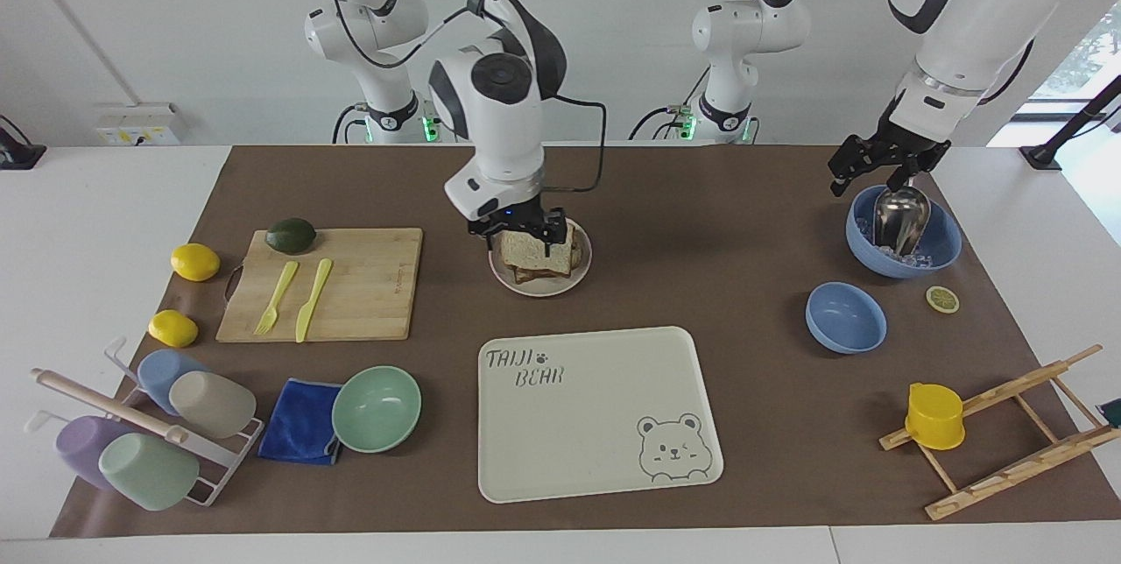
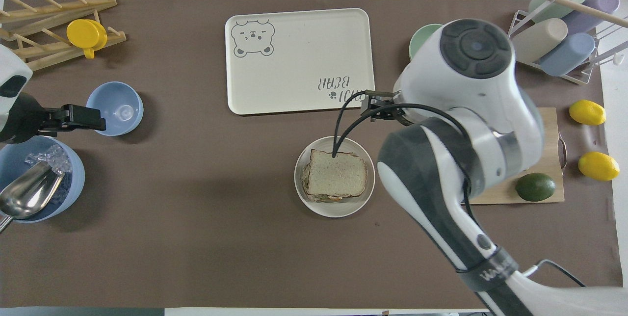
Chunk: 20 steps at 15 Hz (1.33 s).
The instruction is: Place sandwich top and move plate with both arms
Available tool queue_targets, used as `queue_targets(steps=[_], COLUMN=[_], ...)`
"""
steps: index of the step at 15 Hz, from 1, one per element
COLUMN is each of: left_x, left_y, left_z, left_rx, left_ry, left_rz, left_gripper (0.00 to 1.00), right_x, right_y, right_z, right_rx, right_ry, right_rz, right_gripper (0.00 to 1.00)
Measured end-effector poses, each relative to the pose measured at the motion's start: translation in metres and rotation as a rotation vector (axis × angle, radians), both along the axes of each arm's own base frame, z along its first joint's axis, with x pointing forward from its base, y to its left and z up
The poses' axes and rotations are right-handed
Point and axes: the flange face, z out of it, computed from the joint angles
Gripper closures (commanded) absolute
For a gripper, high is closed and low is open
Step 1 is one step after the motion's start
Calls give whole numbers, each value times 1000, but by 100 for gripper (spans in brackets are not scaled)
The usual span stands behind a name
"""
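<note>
Tabletop (image 1: 753, 424): brown. Tray (image 1: 604, 459): cream, printed with a grey bear outline and lettering. Beside the tray, plate (image 2: 305, 197): beige-grey; bread slice (image 2: 337, 173): pale tan, brown crust. Bowl (image 1: 377, 408): mint green; cloth (image 1: 299, 422): blue.

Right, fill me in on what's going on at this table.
The top slice lies flat on the sandwich on the plate. The right pincer is open, empty and raised well above the table, holding nothing. The left pincer is open over the rim of the blue ice bowl. The plate has not yet gone anywhere; the tray has nothing on it.
</note>
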Motion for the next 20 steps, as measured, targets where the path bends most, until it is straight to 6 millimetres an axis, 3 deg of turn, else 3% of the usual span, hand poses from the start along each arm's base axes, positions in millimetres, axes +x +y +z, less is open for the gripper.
queue_targets(steps=[5, 7, 9, 11, 13, 18, 20], left_x=[-1, 0, 0, -1, -6, -37, -44], left_y=[-84, -122, -161, -194, -219, -267, -280], left_z=[-39, -59, -86, -116, -142, -199, -215], left_rx=[-81, -90, -91, -88, -100, -126, -120], left_ry=[-27, -30, -23, -5, -1, -1, 13], left_rz=[46, 39, 9, -31, -53, -99, -118], left_gripper=[0, 0, 0, 0, 1, 2, 5], right_x=[-22, -38, -47, -49, -49, -47, -43], right_y=[-137, -179, -211, -227, -229, -234, -235], right_z=[69, 93, 101, 96, 94, 115, 113], right_rx=[-10, -4, 3, 8, 11, 19, 19], right_ry=[73, 84, 94, 114, 119, 140, 144], right_rz=[24, 23, 19, 16, 23, 26, 33], right_gripper=[0, 0, 0, 0, 0, 0, 0])
